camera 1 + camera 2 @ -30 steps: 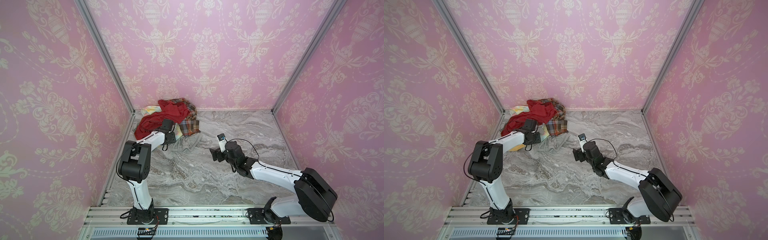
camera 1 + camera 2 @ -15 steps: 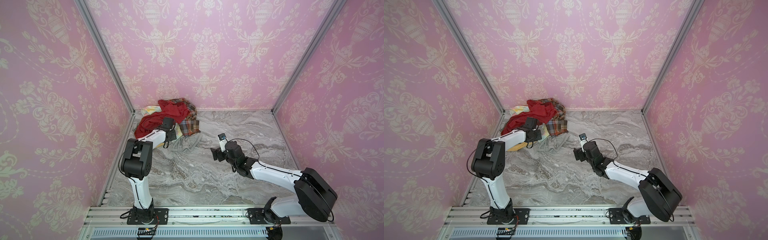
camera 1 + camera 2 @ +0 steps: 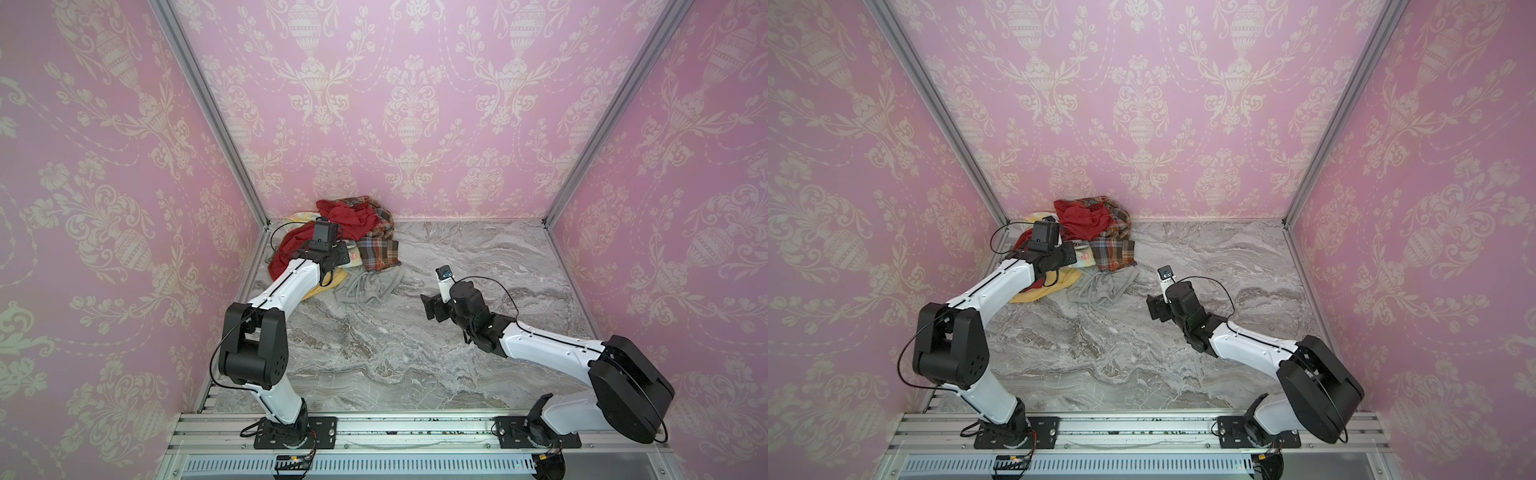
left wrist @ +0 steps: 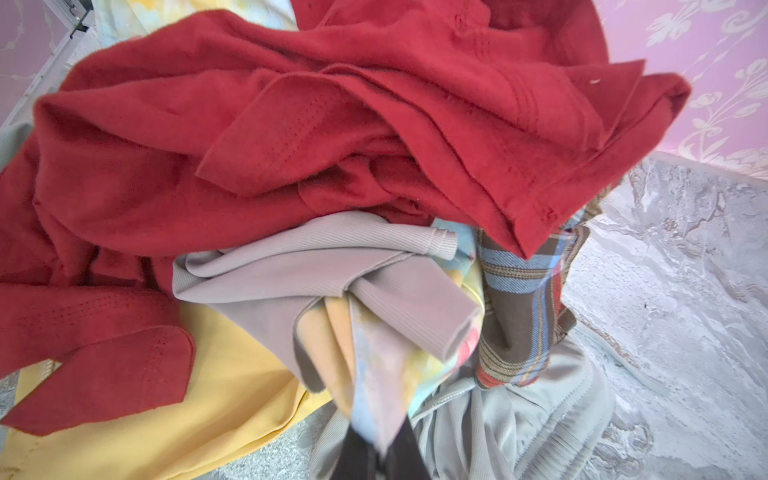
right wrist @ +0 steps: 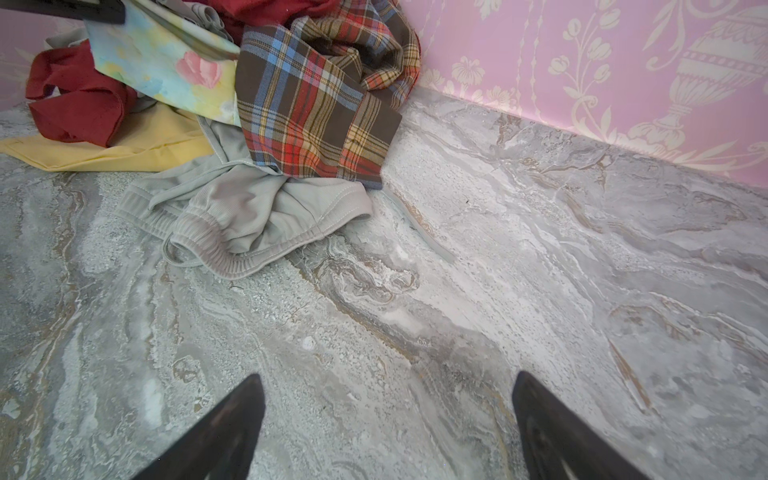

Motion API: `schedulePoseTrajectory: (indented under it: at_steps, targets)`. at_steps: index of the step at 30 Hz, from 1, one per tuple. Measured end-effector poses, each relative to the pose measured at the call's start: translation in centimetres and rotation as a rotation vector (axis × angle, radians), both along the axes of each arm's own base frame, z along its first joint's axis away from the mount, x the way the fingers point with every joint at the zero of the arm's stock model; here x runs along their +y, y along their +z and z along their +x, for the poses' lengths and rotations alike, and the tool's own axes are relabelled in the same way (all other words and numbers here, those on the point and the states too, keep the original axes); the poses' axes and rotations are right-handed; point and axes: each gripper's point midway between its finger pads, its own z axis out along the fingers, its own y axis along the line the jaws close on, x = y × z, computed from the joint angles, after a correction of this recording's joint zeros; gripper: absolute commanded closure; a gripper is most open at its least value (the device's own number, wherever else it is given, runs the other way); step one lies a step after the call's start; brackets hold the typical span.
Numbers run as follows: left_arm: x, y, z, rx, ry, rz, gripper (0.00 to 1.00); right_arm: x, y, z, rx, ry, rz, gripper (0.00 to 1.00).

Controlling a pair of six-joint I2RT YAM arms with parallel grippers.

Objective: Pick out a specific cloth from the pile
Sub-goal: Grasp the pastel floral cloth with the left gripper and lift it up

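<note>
The pile (image 3: 351, 218) of garments lies in the far left corner, also in the other top view (image 3: 1088, 218). The cloth (image 4: 376, 374), thin pastel blue, yellow and cream with a pink flower (image 5: 195, 68), sticks out from under the red garment (image 4: 291, 124) and a beige ribbed piece (image 4: 316, 274). My left gripper (image 4: 376, 455) is shut on a fold of the cloth at the pile's front (image 3: 352, 258). Over bare table to the right of the pile, my right gripper (image 5: 388, 375) is open and empty, seen in both top views (image 3: 430, 308) (image 3: 1154, 308).
An orange-brown plaid shirt (image 5: 311, 104) covers the pile's right side. A grey garment (image 5: 249, 216) and a mustard yellow one (image 5: 124, 149) spread forward on the marble table (image 3: 395, 353). Pink walls (image 3: 415, 124) close in the back and sides.
My left gripper has shut on the cloth and its wrist has lifted. The right arm has not moved.
</note>
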Motion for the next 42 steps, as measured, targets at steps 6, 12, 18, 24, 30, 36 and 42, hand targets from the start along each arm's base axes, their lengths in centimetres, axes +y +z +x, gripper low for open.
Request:
schedulePoseTrajectory:
  at_steps: [6,12,18,24,30,36,42]
  targets:
    - [-0.1,2.5,0.5,-0.046,-0.004,-0.015,1.00,0.1,0.4,0.2,-0.005,0.000,0.005,0.06]
    - [0.7,5.6,1.2,-0.107,0.012,-0.028,1.00,0.1,0.3,0.1,0.001,0.000,-0.001,0.06]
    - [1.6,8.6,1.6,-0.161,0.029,-0.037,1.00,0.0,0.1,0.0,0.009,0.000,-0.006,0.06]
    - [1.4,11.7,2.1,-0.218,0.018,-0.054,1.00,0.0,0.0,0.0,0.011,0.000,-0.008,0.06]
    - [1.0,14.5,2.4,-0.268,0.003,-0.071,1.00,-0.1,0.4,-0.1,0.004,-0.001,-0.002,0.06]
    - [0.8,16.1,2.4,-0.295,-0.010,-0.084,1.00,-0.2,0.6,-0.2,0.007,-0.001,-0.004,0.06]
    - [0.7,17.7,1.7,-0.321,-0.017,-0.091,1.00,-0.2,0.7,-0.3,0.006,-0.001,-0.003,0.06]
